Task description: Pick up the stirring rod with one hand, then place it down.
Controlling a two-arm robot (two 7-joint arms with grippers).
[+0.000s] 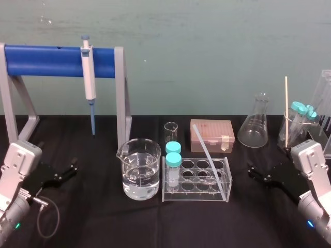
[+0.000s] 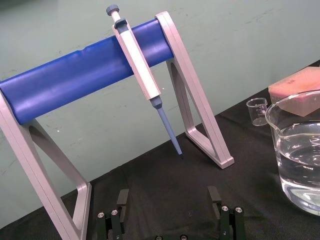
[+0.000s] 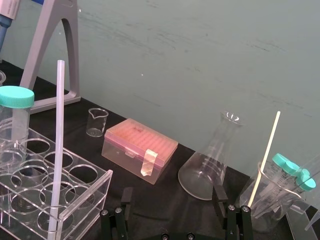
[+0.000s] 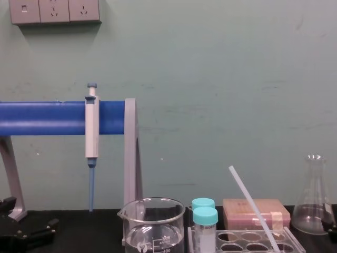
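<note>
**Q:** Black cloth (image 1: 93, 217) over the table, then. What stands on it?

**A:** Mostly clear labware. At the centre is a see-through plastic rack (image 1: 196, 195), box-shaped, with round wells. Two tubes with teal screw caps (image 1: 173, 154) stand upright at its left end. Just left of the rack is a glass beaker (image 1: 139, 173), partly filled with clear liquid. Behind the rack lies a pink, frosted, lidded box (image 1: 211, 135). A clear conical flask (image 1: 256, 124) stands to the right of the box.

**Q:** And the stirring rod?

**A:** The stirring rod (image 1: 207, 155) is thin, straight and milky-translucent. Its lower end sits in a well at the rack's right end. It is tilted rather than upright. From the head view its long axis runs up, back and to the left, so the top end points toward the pink box. The chest view shows the same lean up and left (image 4: 253, 205).

**Q:** What are the grippers doing?

**A:** Both are black and angular, with visible screws. The left gripper (image 1: 70, 171) rests low over the cloth at the left edge, well apart from the rack. Its wrist view shows the jaws spread wide, holding nothing (image 2: 168, 197). The right gripper (image 1: 252, 172) sits near the rack's right side without touching the rod. Its jaws are equally wide and empty (image 3: 173, 197).
</note>
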